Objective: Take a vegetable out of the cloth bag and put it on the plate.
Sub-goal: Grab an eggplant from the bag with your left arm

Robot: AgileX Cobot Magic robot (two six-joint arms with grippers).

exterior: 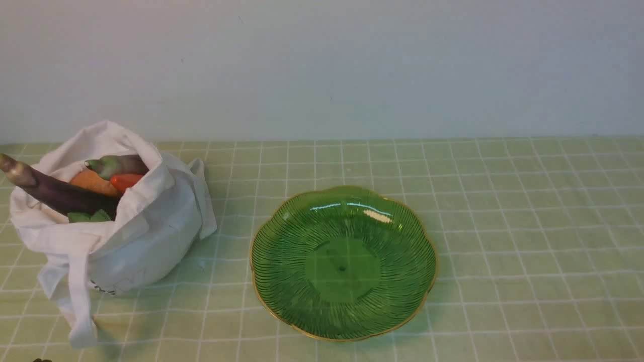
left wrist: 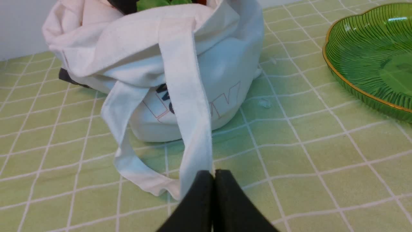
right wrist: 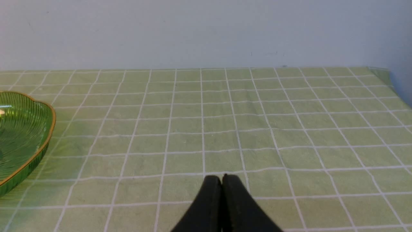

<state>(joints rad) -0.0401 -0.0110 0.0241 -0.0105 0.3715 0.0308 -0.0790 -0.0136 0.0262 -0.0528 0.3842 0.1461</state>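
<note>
From the left pincer (left wrist: 214, 175), the cloth bag (exterior: 156, 241) ahead looks like soft, matt woven fabric, creased at its mouth, with a flat, limp cloth strap (left wrist: 183, 96) hanging nearest the pincer. Inside it, the long eggplant (exterior: 65, 193) has a smooth skin with a faint sheen, and the red vegetable (exterior: 126, 181) looks smooth too. To the pincer's right, the plate (exterior: 342, 269) looks like glossy, translucent glass, finely ribbed, with a metallic-looking gold edge. Beneath them all, the tablecloth (exterior: 503, 241) appears matt and lightly wrinkled; beyond, the wall (exterior: 322, 70) looks matt.
</note>
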